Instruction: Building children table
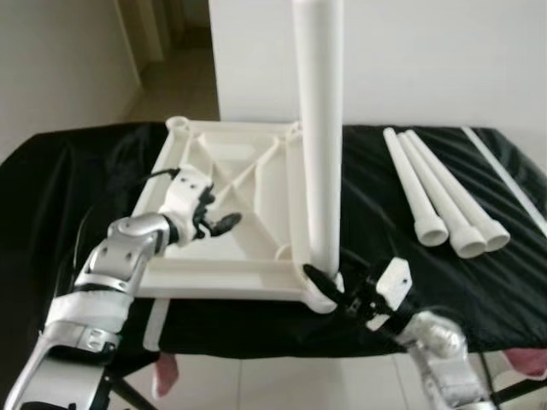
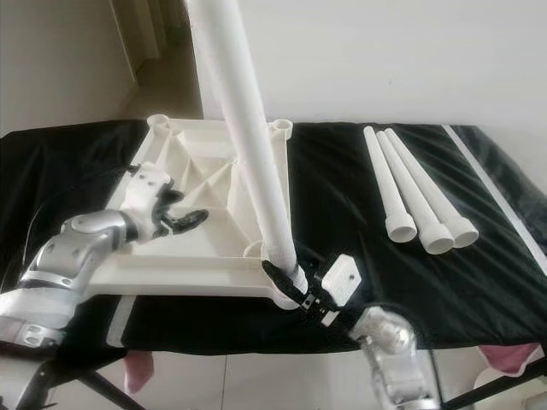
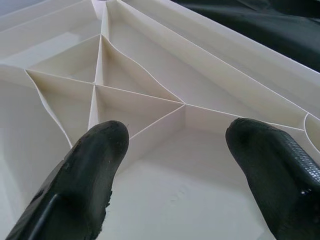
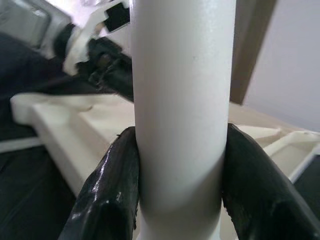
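Our right gripper (image 1: 323, 286), at 5 o'clock, is clamped round the base of the upright white plastic tube leg (image 1: 318, 128), held at the near corner of the upturned ribbed white tabletop (image 1: 248, 184). Left gripper (image 1: 218, 224) hovers spread and empty over it at 9. One leg in hand; three loose white legs (image 1: 436, 196) wait at 3 on the black-draped worktop (image 1: 68, 179).

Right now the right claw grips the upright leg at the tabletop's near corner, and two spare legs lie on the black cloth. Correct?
Not quite: three spare legs lie on the black cloth, as the left eye view shows. The right claw does grip the upright leg at the tabletop's near corner.
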You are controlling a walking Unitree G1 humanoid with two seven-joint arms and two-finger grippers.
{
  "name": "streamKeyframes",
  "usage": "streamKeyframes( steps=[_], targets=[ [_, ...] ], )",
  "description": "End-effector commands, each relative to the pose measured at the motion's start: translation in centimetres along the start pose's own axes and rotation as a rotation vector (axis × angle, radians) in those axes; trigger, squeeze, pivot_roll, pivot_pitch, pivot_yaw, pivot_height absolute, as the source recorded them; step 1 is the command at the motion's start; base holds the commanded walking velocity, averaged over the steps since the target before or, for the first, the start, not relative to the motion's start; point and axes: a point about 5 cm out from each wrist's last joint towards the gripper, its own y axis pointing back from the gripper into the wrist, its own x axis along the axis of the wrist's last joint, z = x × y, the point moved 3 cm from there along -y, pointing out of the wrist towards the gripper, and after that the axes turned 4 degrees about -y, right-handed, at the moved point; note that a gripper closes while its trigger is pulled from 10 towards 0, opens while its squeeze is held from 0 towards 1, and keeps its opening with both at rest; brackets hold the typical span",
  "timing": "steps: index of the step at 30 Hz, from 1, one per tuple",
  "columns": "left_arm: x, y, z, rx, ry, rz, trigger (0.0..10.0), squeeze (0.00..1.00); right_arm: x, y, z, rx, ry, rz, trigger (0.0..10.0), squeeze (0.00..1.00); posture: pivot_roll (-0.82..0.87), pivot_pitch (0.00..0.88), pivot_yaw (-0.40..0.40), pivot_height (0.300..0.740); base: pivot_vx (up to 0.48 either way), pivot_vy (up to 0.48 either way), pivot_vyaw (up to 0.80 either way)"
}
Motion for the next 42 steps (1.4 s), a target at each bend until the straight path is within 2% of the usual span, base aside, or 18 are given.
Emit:
streamKeyframes(
  steps=[1, 6, 13, 15, 18, 19, 23, 27, 34, 36, 38, 41, 42],
  targets=[
    [0.4, 0.3, 0.7, -0.122, -0.021, 0.004, 10.0, 0.0, -5.0, 3.1, 0.0, -0.12, -0.144, -0.204, 10.0, 0.0, 0.13, 0.02, 0.054, 0.74, 0.0, 0.0, 0.0],
    [0.8, 0.2, 0.6, -0.129, -0.033, 0.004, 10.0, 0.0, -5.6, 3.4, -0.1, -0.19, -0.198, -0.185, 10.0, 0.0, 0.13, 0.02, 0.071, 0.74, 0.0, 0.0, 0.0],
    [0.9, 0.2, 0.4, -0.13, -0.04, 0.001, 10.0, 0.0, -5.8, 3.3, 0.1, -0.211, -0.194, -0.18, 10.0, 0.0, 0.13, 0.021, 0.075, 0.74, 0.0, 0.0, 0.0],
    [1.0, 0.3, 0.4, -0.129, -0.041, 0.002, 10.0, 0.0, -5.9, 3.5, 0.1, -0.224, -0.23, -0.173, 10.0, 0.0, 0.13, 0.021, 0.075, 0.74, 0.0, 0.0, 0.0],
    [1.0, 0.3, 0.4, -0.13, -0.04, 0.003, 10.0, 0.0, -6.0, 3.6, 0.1, -0.229, -0.238, -0.17, 10.0, 0.0, 0.13, 0.024, 0.073, 0.74, 0.0, 0.0, 0.0],
    [1.0, 0.4, 0.4, -0.129, -0.041, 0.002, 10.0, 0.0, -6.2, 3.8, 0.4, -0.261, -0.28, -0.165, 10.0, 0.0, 0.13, 0.026, 0.072, 0.74, 0.0, 0.0, 0.0],
    [1.0, 0.4, 0.3, -0.128, -0.04, 0.0, 10.0, 0.0, -6.4, 3.9, 0.8, -0.295, -0.329, -0.163, 10.0, 0.0, 0.14, 0.028, 0.07, 0.74, 0.0, 0.0, 0.0],
    [0.9, 0.4, 0.3, -0.126, -0.04, 0.0, 10.0, 0.0, -6.6, 4.0, 0.9, -0.301, -0.343, -0.171, 10.0, 0.0, 0.14, 0.029, 0.069, 0.74, 0.0, 0.0, 0.0],
    [0.9, 0.5, 0.3, -0.124, -0.04, -0.002, 10.0, 0.0, -6.7, 4.0, 0.7, -0.286, -0.321, -0.188, 10.0, 0.0, 0.14, 0.031, 0.068, 0.74, 0.0, 0.0, 0.0],
    [0.9, 0.5, 0.3, -0.124, -0.039, -0.002, 10.0, 0.0, -6.6, 3.9, 0.9, -0.316, -0.316, -0.185, 10.0, 0.0, 0.14, 0.031, 0.063, 0.74, 0.0, 0.0, 0.0],
    [0.9, 0.5, 0.3, -0.122, -0.038, -0.001, 10.0, 0.0, -6.5, 3.9, 1.8, -0.406, -0.27, -0.177, 10.0, 0.0, 0.14, 0.029, 0.056, 0.74, 0.0, 0.0, 0.0],
    [0.9, 0.5, 0.3, -0.121, -0.039, 0.0, 10.0, 0.0, -6.4, 3.9, 2.2, -0.446, -0.259, -0.172, 10.0, 0.0, 0.14, 0.028, 0.054, 0.74, 0.0, 0.0, 0.0],
    [0.9, 0.5, 0.3, -0.12, -0.038, 0.001, 10.0, 0.0, -6.3, 3.9, 2.8, -0.514, -0.248, -0.161, 10.0, 0.0, 0.13, 0.026, 0.051, 0.74, 0.0, 0.0, 0.0]
  ],
)
